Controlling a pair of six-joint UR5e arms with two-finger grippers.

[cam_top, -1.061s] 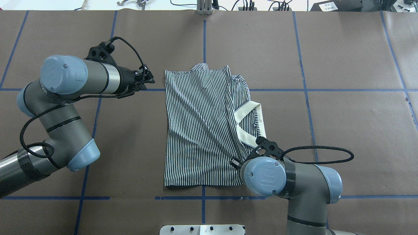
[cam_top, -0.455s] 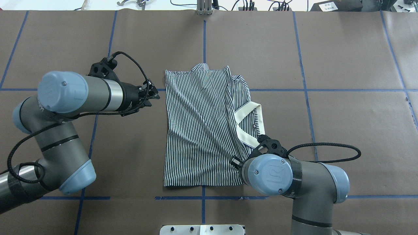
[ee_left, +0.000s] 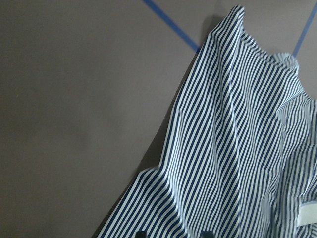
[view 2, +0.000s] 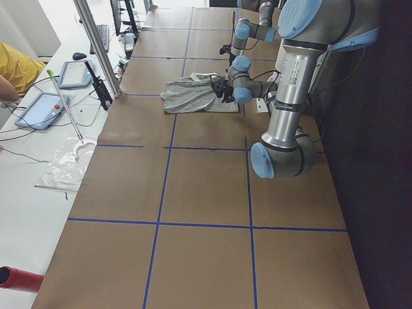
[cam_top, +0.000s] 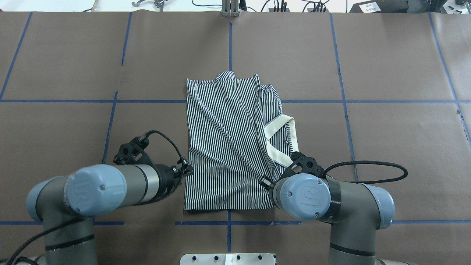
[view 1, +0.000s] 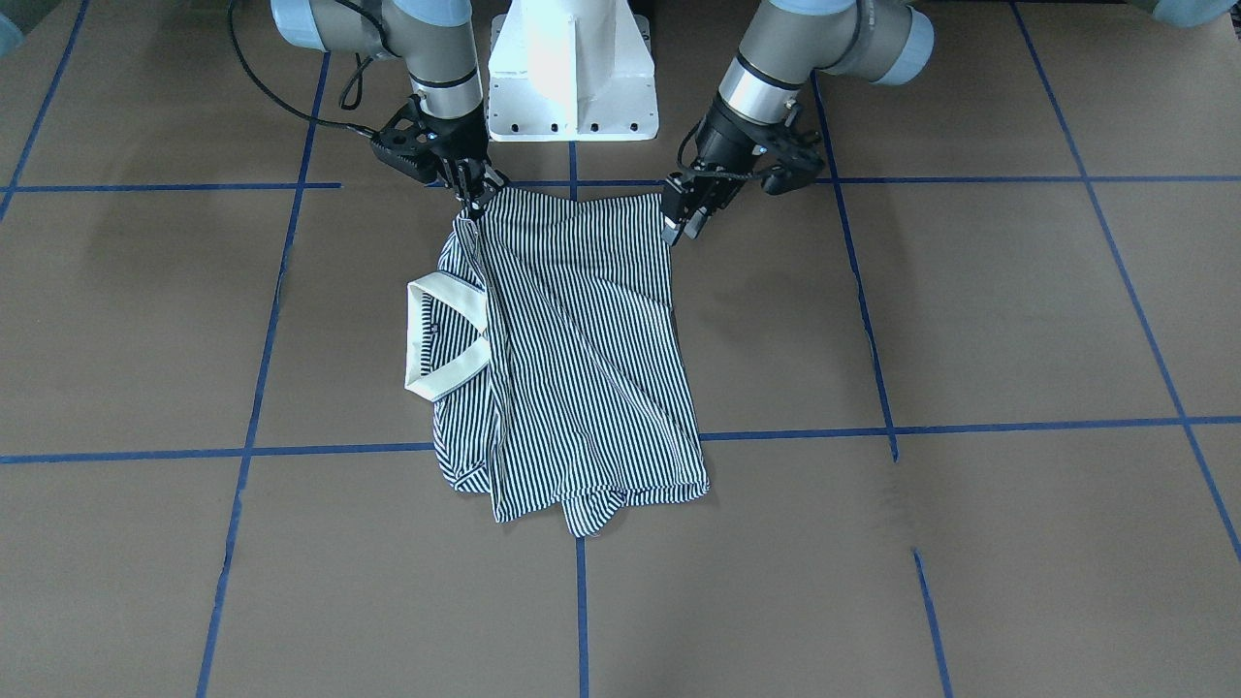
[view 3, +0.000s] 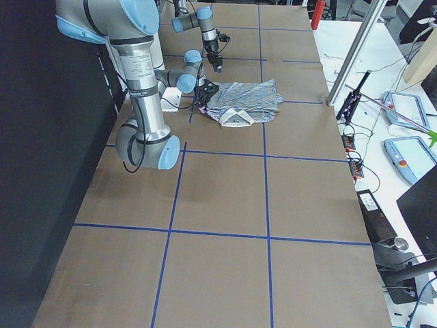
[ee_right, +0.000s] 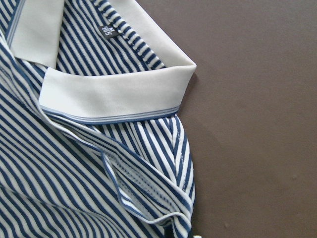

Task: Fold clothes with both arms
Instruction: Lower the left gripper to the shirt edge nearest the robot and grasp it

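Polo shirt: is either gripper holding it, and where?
Right gripper seems to pinch the polo shirt at its collar-side corner; left gripper open beside hem corner.

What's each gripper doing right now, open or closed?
Left gripper: open at the polo shirt's edge, holding nothing.
Right gripper: closed on the polo shirt's corner.

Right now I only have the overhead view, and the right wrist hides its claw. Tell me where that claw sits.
Observer: In the front view the right claw points down, tips at the shirt's edge nearest the white base, on the collar side.
Operator: Tell me whether it is pinching.
Observer: Yes; the front view shows its fingers closed on the cloth.
Operator: Now report the other arm.
Observer: Its wrist camera shows the left claw's two tips apart, striped cloth between them.
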